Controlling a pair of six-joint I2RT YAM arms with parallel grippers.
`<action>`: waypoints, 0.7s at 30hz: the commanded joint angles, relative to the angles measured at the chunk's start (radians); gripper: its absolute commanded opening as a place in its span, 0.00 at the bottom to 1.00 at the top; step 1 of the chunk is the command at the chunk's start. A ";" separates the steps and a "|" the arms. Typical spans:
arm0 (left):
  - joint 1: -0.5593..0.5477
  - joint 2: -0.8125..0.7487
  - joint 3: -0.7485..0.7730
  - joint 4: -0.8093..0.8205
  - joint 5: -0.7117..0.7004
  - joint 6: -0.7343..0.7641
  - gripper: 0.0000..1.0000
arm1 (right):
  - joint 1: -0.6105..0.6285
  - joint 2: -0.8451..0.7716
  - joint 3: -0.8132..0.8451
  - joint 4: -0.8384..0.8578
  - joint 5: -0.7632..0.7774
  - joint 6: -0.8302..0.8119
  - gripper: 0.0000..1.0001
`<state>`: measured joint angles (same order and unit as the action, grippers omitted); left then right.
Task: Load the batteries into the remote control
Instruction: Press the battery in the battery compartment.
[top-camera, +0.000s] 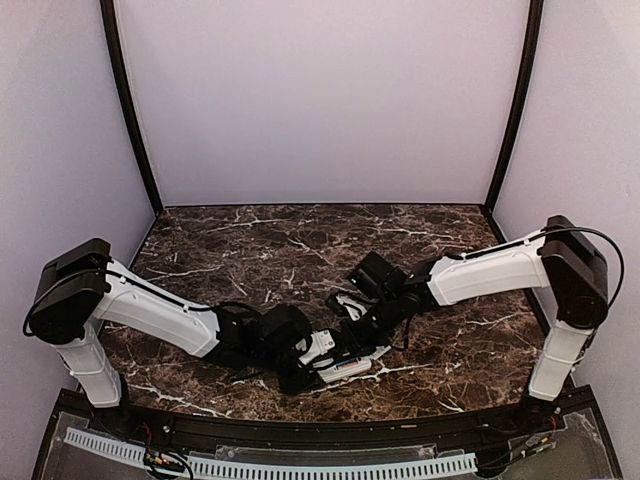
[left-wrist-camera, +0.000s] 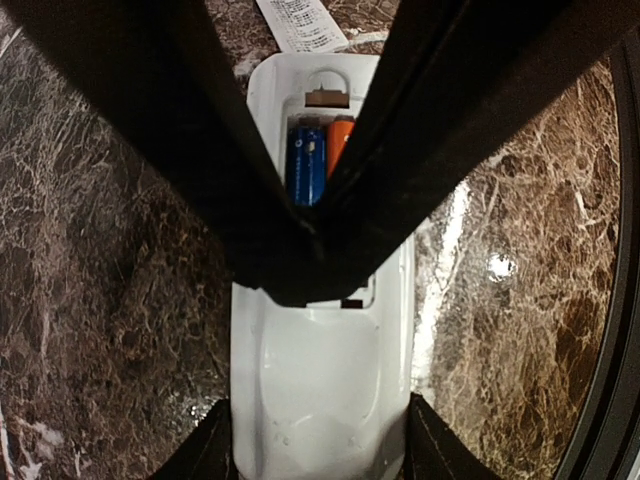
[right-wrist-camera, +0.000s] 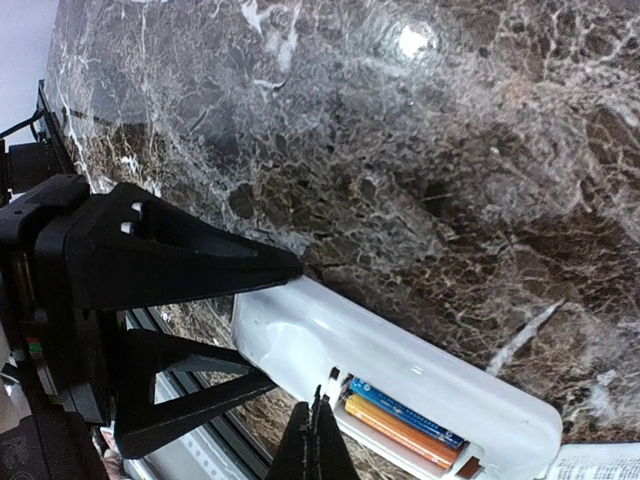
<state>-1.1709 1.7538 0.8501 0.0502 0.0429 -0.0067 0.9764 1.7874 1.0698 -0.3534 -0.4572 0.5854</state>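
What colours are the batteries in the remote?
One blue battery, one orange battery; clearest in the left wrist view.

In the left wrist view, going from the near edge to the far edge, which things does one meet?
Near to far: left gripper → bare back of the remote → tip of the right gripper → batteries → paper slip.

Both arms reach low toward the middle. The left arm (top-camera: 160, 315) stretches inward, and the left end effector (left-wrist-camera: 320, 445) is clamped with one finger on each side of the remote control (left-wrist-camera: 320, 370). The right arm (top-camera: 490, 270) angles down, and the right end effector (left-wrist-camera: 312, 225) has its fingers pinched together, tips above the remote control.
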 joint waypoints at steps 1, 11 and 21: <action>-0.006 0.030 -0.022 -0.131 0.005 -0.007 0.35 | 0.011 0.023 -0.042 0.012 0.022 0.019 0.00; -0.006 0.029 -0.024 -0.124 0.002 -0.007 0.35 | -0.006 -0.014 -0.086 0.035 0.004 0.031 0.00; -0.006 0.021 -0.024 -0.128 -0.016 -0.003 0.51 | -0.028 -0.016 -0.078 0.053 -0.021 0.035 0.00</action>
<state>-1.1748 1.7535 0.8501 0.0475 0.0269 0.0059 0.9546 1.7618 0.9985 -0.3149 -0.4717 0.6147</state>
